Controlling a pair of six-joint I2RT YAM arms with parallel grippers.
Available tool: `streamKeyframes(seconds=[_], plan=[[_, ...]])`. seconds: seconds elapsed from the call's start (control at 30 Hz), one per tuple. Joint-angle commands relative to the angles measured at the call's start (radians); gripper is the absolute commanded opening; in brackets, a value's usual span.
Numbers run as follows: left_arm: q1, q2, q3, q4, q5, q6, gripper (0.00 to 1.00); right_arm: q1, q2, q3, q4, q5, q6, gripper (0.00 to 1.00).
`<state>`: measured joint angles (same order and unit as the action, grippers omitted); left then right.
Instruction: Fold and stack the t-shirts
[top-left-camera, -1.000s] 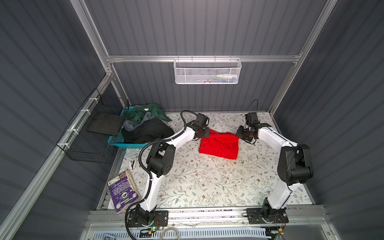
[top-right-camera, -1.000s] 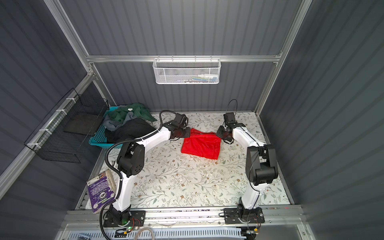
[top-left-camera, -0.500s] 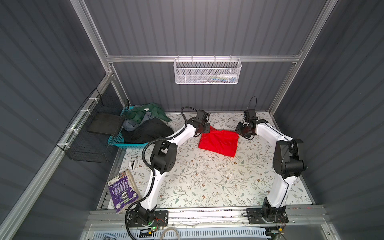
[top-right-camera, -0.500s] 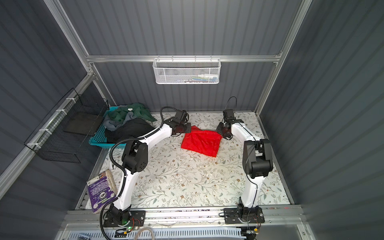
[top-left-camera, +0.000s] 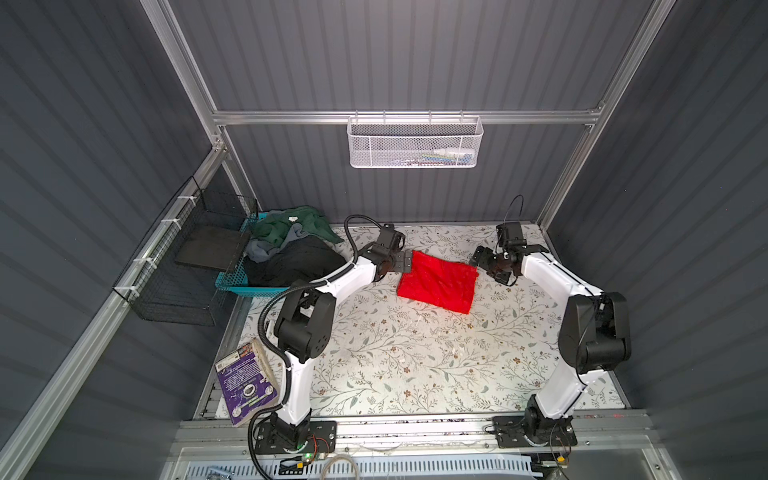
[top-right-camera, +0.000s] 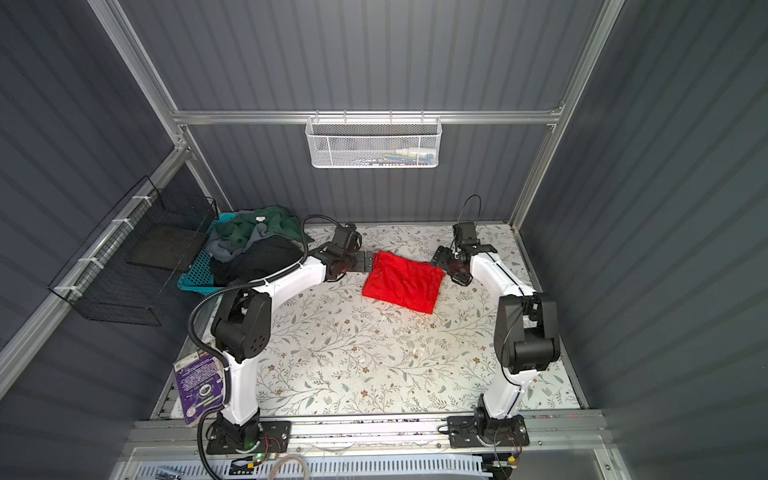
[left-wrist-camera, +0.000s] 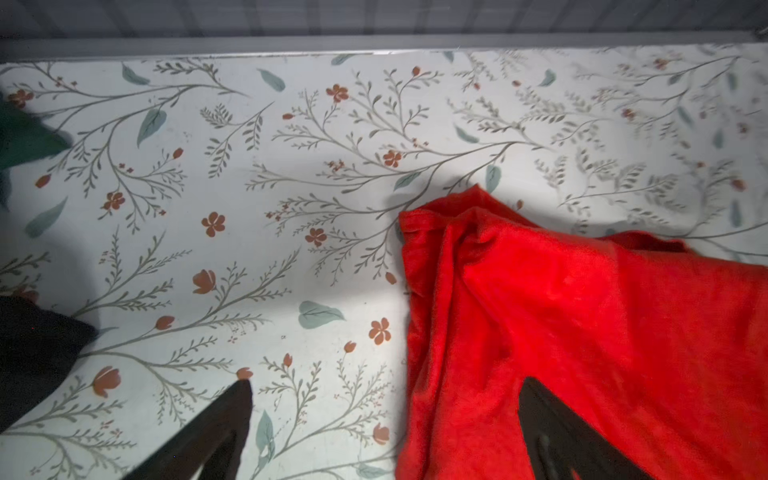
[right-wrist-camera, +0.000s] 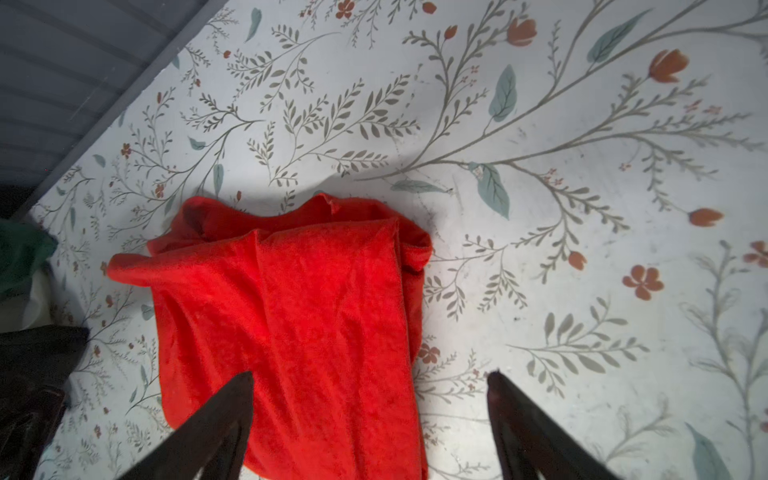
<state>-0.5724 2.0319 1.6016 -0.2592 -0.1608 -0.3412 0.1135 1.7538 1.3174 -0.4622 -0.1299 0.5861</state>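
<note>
A folded red t-shirt (top-left-camera: 436, 280) (top-right-camera: 401, 282) lies flat on the floral table, towards the back. My left gripper (top-left-camera: 405, 262) (top-right-camera: 368, 262) is at its far left corner, open. In the left wrist view one finger (left-wrist-camera: 552, 432) hangs over the red cloth (left-wrist-camera: 582, 316) and the other over bare table, so the left gripper (left-wrist-camera: 385, 386) holds nothing. My right gripper (top-left-camera: 478, 259) (top-right-camera: 438, 257) stands open at the far right corner. Seen from the right wrist, the right gripper (right-wrist-camera: 370, 376) straddles the shirt's edge (right-wrist-camera: 299, 316) without pinching it. Dark green (top-left-camera: 291, 224), grey (top-left-camera: 259, 251) and black (top-left-camera: 299, 259) t-shirts are heaped in the teal basket.
The teal basket (top-left-camera: 230, 278) sits at the back left of the table. A black wire rack (top-left-camera: 183, 266) hangs on the left wall and a white mesh basket (top-left-camera: 415, 143) on the back wall. A purple book (top-left-camera: 245, 384) leans at the front left by the left arm's base.
Both grippers were shut at the red t-shirt's far corners a second ago and now stand open. The shirt has settled flat on the table.
</note>
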Motion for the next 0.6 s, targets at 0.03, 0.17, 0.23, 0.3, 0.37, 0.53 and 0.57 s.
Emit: streamKeyframes(seconds=[0.03,0.17,0.23,0.3,0.37,0.53,0.57], plan=[[0.001,-0.025,-0.07,0.083,0.139,-0.031,1.0,-0.005,-0.021,-0.099,0.051,-0.087,0.04,0.91],[0.0,0.017,-0.087,0.13,0.242,-0.072,1.0,-0.004,-0.006,-0.146,0.096,-0.13,0.074,0.9],[0.0,0.049,-0.063,0.106,0.267,-0.082,1.0,-0.003,0.008,-0.155,0.113,-0.145,0.088,0.9],[0.001,0.072,-0.052,0.091,0.267,-0.095,1.0,-0.005,0.027,-0.169,0.137,-0.133,0.106,0.89],[0.001,0.078,-0.052,0.085,0.261,-0.102,1.0,-0.002,0.056,-0.161,0.135,-0.097,0.113,0.85],[0.001,0.052,-0.077,0.085,0.245,-0.109,1.0,-0.001,0.132,-0.116,0.105,-0.081,0.124,0.74],[0.001,0.04,-0.085,0.086,0.234,-0.108,1.0,0.003,0.137,-0.118,0.11,-0.07,0.132,0.73]])
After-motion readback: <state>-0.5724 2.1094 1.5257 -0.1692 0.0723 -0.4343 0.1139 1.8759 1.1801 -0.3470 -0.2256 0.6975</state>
